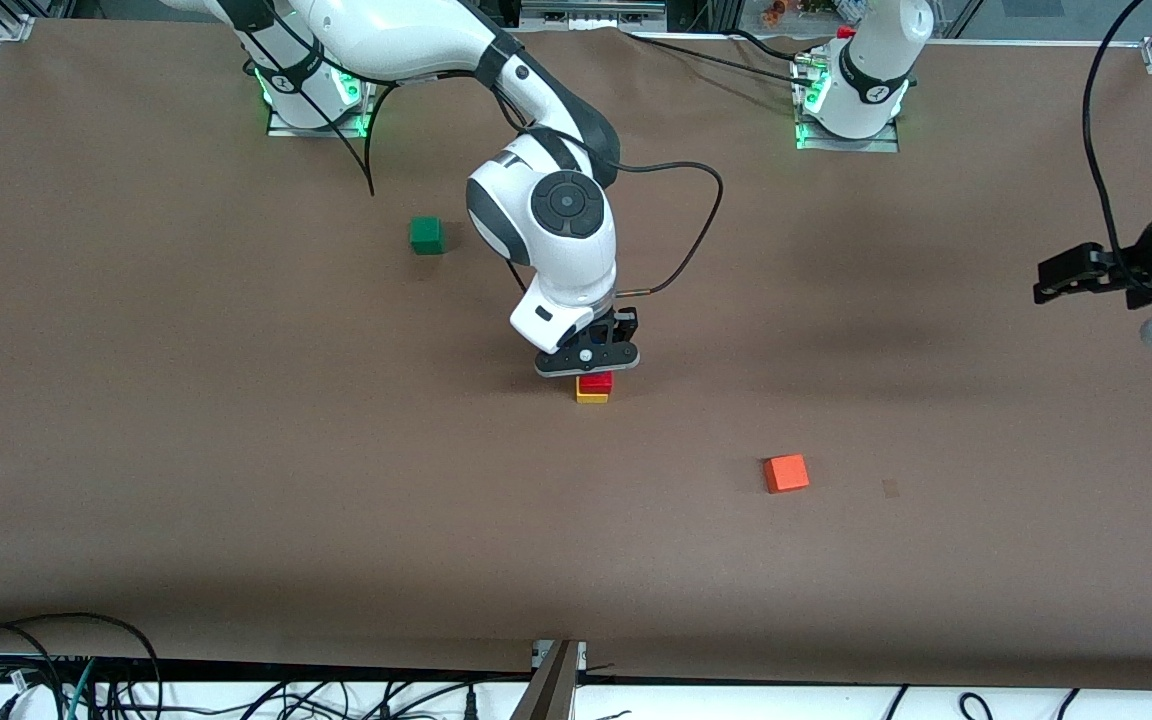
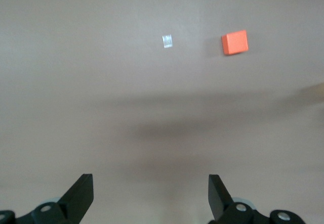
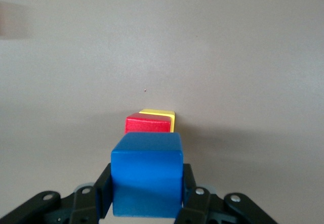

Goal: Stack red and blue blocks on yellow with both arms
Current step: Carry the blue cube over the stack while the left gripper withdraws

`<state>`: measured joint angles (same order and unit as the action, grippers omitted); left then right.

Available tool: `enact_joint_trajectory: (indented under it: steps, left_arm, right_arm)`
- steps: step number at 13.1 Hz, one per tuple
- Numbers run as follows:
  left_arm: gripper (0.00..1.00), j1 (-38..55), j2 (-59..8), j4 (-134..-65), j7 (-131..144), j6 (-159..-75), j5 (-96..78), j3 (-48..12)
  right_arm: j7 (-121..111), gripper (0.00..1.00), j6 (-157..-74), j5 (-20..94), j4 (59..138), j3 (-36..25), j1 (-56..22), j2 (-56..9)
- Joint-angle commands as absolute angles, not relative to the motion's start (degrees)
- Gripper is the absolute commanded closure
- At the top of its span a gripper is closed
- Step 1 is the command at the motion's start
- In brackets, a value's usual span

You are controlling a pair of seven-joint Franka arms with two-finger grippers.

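Right gripper, clamped on the blue cube, hangs directly over the red cube, which sits on the yellow cube near the table's middle. For a clean placement, the blue cube should be squared to the red cube's edges and lowered straight until it rests flat before the fingers part. Left gripper waits, spread and empty, over the left arm's end of the table, well away from the orange cube.
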<state>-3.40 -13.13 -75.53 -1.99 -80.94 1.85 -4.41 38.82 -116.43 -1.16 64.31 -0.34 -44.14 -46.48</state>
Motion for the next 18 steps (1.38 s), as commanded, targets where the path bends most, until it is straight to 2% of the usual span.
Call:
enact_joint_trajectory:
  steps: [1, 13, 18]
  left_arm:
    - [0.0, -4.39, -6.52, -86.03, -2.29, -84.89, -0.87, -4.31]
    - [0.0, -3.95, -7.91, -84.99, -1.14, -84.9, -0.97, -4.31]
    - [0.0, -3.96, -8.44, -84.38, -1.14, -84.9, -0.97, -4.31]
  right_arm:
    - [39.46, 0.53, -117.5, -2.2, 61.96, -0.88, -45.26, -48.51]
    - [39.81, 0.53, -118.3, -2.64, 61.96, -0.97, -45.97, -49.75]
    - [39.73, 0.47, -118.04, -3.43, 61.96, -0.88, -45.97, -49.75]
